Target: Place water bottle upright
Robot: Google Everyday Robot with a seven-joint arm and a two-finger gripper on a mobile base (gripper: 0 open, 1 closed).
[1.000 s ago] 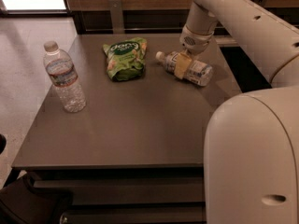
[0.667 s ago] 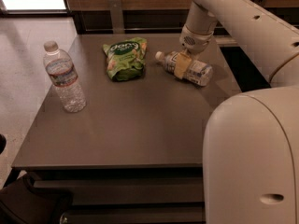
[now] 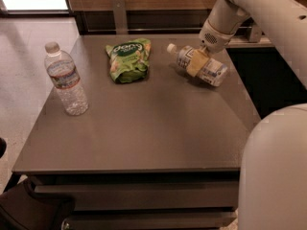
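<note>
The water bottle [image 3: 212,71] is small and clear, with a white cap pointing left and a white label. It lies on its side at the back right of the table [image 3: 144,128], tilted, with its cap end slightly raised. My gripper [image 3: 195,63] comes down from the upper right. Its tan fingers [image 3: 194,61] are closed around the middle of the bottle. A shadow lies under the bottle.
A taller ribbed clear bottle [image 3: 67,83] with a red-and-blue label stands upright at the table's left edge. A green snack bag [image 3: 128,59] lies flat at the back centre, left of the water bottle. My arm's white body [image 3: 273,171] fills the right foreground.
My gripper has closed on the water bottle and shifted it a little to the right and up off the table. The tall bottle and the bag have not moved.
</note>
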